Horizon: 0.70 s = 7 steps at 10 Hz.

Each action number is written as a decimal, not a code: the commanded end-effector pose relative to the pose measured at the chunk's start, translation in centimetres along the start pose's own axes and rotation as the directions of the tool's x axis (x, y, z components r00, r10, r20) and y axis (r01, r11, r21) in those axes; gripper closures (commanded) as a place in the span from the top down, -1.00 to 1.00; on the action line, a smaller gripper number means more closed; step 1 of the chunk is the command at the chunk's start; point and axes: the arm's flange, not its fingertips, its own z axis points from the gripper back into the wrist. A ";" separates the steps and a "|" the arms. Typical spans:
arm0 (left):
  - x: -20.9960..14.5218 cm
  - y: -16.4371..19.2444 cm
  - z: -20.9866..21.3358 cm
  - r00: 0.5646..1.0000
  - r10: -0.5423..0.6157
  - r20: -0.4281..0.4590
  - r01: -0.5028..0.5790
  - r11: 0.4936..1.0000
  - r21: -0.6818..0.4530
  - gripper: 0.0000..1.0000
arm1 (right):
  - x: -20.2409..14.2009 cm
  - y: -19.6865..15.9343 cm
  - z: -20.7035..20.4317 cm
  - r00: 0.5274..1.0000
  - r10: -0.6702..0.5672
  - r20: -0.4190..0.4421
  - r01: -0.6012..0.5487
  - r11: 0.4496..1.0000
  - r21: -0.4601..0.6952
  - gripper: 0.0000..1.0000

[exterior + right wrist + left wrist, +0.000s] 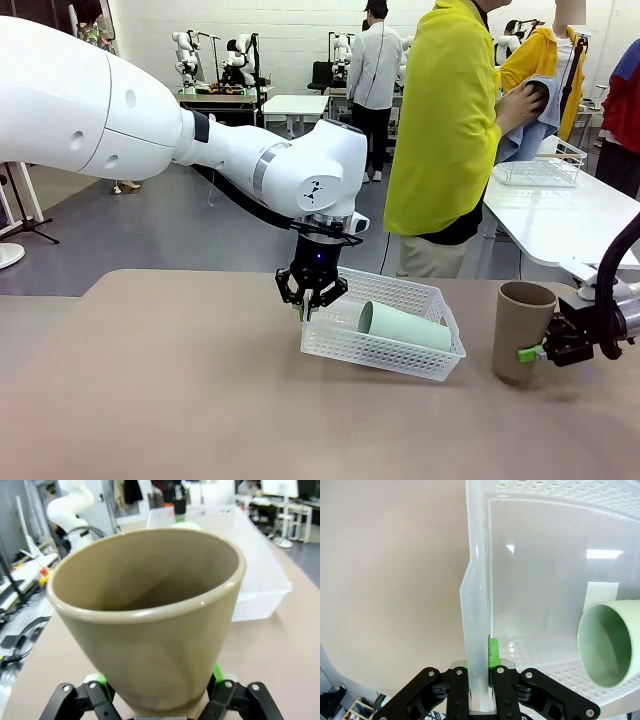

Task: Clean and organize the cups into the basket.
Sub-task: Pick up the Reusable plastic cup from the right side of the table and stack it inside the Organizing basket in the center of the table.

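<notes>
Front view: left fingers (493, 654) pinch basket's (385, 352) left wall; mint cup (405, 325) lies inside. Right of basket, right fingers (530, 352) clamp brown cup (520, 330).

Basket (372, 352): white plastic with lattice-perforated walls, its floor looking translucent and glossy and throwing back ceiling lights in the left wrist view. Mint cup (405, 327): smooth pale green, showing a soft satin sheen. Brown cup (522, 330), at the right: matt cardboard-brown and smooth, its rim catching a faint highlight. Table (150, 390): smooth beige top, looking evenly matt. Left arm (90, 100): hard white shell, shining glossy. Left gripper (306, 312) and right gripper (535, 352): matt black links carrying bright green pads.
</notes>
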 end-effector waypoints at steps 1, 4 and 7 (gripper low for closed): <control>-0.3 0.3 -0.2 1.000 -0.003 0.005 0.003 1.000 -0.013 -1.00 | 6.0 2.8 0.0 0.999 -0.017 -0.041 0.013 0.995 -0.100 -1.00; -0.3 0.3 -0.2 1.000 -0.003 0.005 0.003 1.000 -0.013 -1.00 | 13.6 5.5 1.0 1.000 0.008 -0.007 -0.009 0.979 -0.205 -1.00; -0.3 0.3 -0.2 1.000 -0.003 0.005 0.003 1.000 -0.013 -1.00 | 14.8 5.5 2.3 0.999 0.033 -0.008 -0.034 0.982 -0.183 -1.00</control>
